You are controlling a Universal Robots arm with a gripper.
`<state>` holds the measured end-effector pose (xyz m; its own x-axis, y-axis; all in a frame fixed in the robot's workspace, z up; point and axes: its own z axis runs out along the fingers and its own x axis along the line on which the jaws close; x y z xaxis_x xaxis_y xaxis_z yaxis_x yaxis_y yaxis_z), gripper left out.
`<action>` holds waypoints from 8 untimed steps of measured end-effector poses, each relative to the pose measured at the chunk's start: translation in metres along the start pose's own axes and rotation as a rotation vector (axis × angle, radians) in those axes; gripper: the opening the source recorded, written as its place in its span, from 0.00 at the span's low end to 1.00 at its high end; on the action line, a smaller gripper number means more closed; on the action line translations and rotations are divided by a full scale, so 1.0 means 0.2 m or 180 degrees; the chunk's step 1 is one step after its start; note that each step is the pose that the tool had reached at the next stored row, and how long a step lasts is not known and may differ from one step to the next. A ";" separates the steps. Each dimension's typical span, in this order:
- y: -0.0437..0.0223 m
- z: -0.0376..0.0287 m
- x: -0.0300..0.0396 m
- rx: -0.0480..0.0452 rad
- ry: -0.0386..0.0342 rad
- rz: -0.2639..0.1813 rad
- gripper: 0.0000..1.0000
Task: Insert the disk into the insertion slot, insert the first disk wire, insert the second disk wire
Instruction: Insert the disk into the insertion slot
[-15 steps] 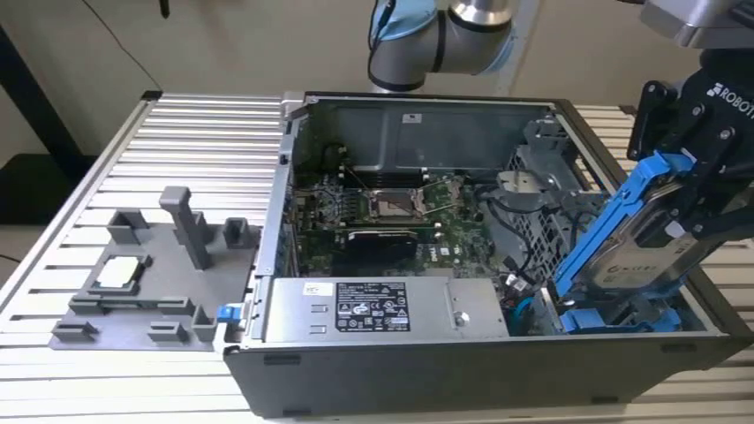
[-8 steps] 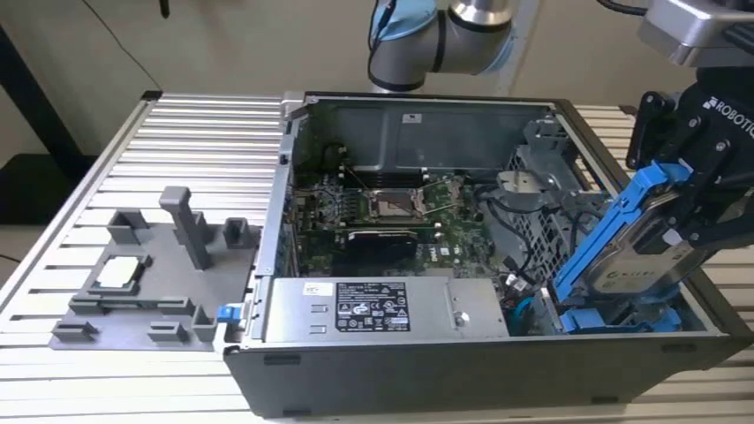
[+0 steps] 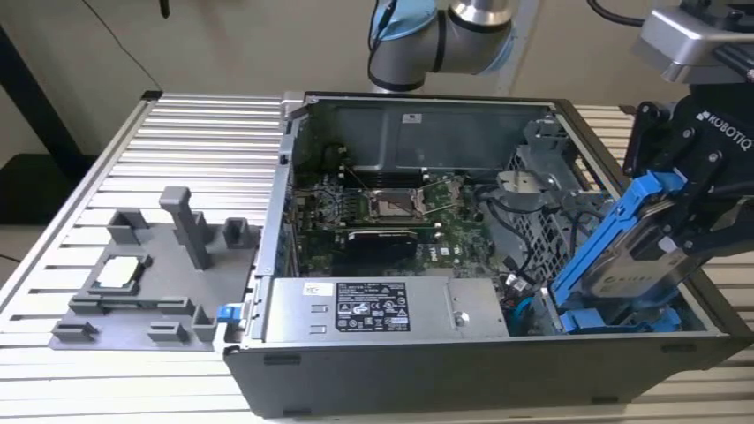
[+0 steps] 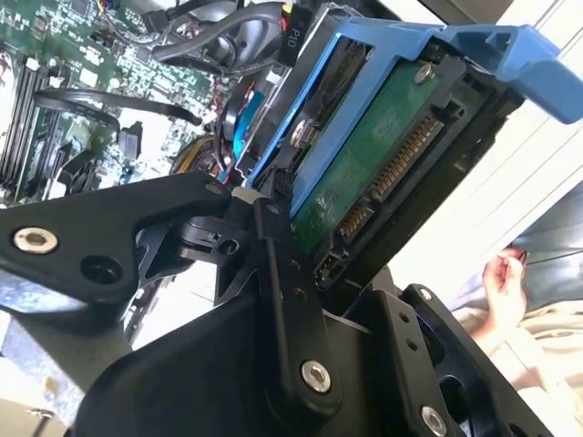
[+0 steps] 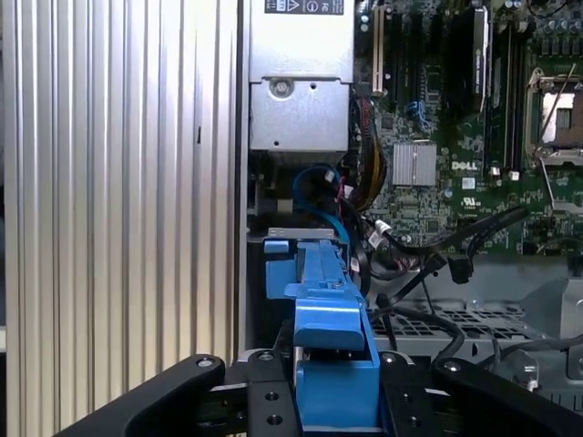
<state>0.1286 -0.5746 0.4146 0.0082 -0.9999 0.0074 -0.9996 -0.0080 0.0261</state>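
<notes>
The disk (image 3: 630, 256), a silver-grey drive in a bright blue carrier, hangs steeply tilted over the open computer case's corner at the exterior view's right. Its lower end reaches down into the case beside the insertion slot (image 3: 532, 231), a grey bay with perforated walls. My gripper (image 3: 674, 231) is shut on the disk's upper part. In the second wrist view the black fingers (image 4: 273, 273) clamp the disk (image 4: 364, 155), whose green board and connector pins face the camera. In the first wrist view the blue carrier (image 5: 323, 300) sits between the jaws of the gripper (image 5: 335, 401). Loose black wires (image 5: 455, 264) lie by the perforated metal (image 5: 474, 319).
A silver labelled power-supply box (image 3: 365, 309) fills the case's near side, with the motherboard (image 3: 377, 212) behind it. A blue cable (image 5: 319, 182) curls beside the box. A grey fixture (image 3: 154, 274) stands on the ribbed table (image 3: 200, 132). A person's hand (image 4: 501, 273) shows beyond the case.
</notes>
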 end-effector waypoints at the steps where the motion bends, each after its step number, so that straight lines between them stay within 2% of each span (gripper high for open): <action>1: 0.000 0.003 -0.003 0.0000 0.0001 0.0000 0.33; 8: -0.002 0.051 -0.012 0.0000 0.0001 0.0000 0.33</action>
<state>0.1286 -0.5724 0.4043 0.0082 -0.9999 0.0076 -0.9996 -0.0080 0.0261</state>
